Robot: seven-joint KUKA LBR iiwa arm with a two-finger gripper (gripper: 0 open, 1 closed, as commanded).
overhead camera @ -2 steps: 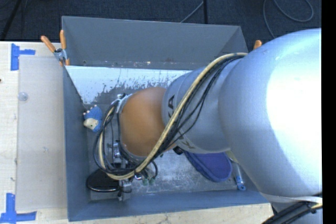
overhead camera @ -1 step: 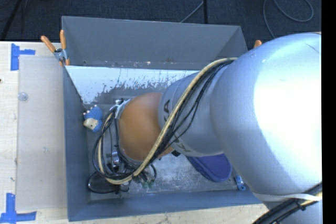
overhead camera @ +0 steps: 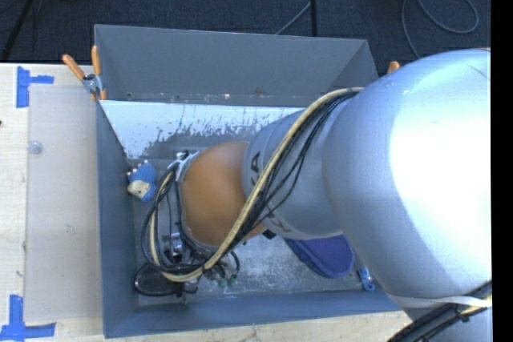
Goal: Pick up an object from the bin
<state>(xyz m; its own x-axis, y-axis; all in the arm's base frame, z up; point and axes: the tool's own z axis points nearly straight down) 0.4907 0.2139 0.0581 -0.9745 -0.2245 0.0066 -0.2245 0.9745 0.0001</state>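
Deep in the grey metal bin (overhead camera: 116, 252): a silver arm (overhead camera: 417, 172) coming in from the right, capped at the wrist with a rounded orange cover (overhead camera: 210, 200). That orange cover taken as reference for every place below.

Just below and to the left of the cover, low against the bin floor: the gripper (overhead camera: 175, 251), dark and wrapped in looping black and yellow cables (overhead camera: 240, 212). Cannot tell whether released or clenched, with cover and cables screening the tip.

Left of the cover, a little above its middle, close but apart from it: a small blue thing with a cream-coloured piece (overhead camera: 141, 182), lying on the floor.

Straight below the cover, just right of the gripper: a few small green bits (overhead camera: 226, 276), partly behind the cables. Nearest of all to the gripper.

Below and left of the cover, beside the gripper: a dark ring shape (overhead camera: 156, 282); cable loop or loose thing, impossible to tell.

Right of and below the cover, tucked under the arm: a larger blue thing (overhead camera: 325, 256), mostly covered.

Cannot tell which of these lies under the gripper.

Above the cover: pale, speckled floor (overhead camera: 200, 128).
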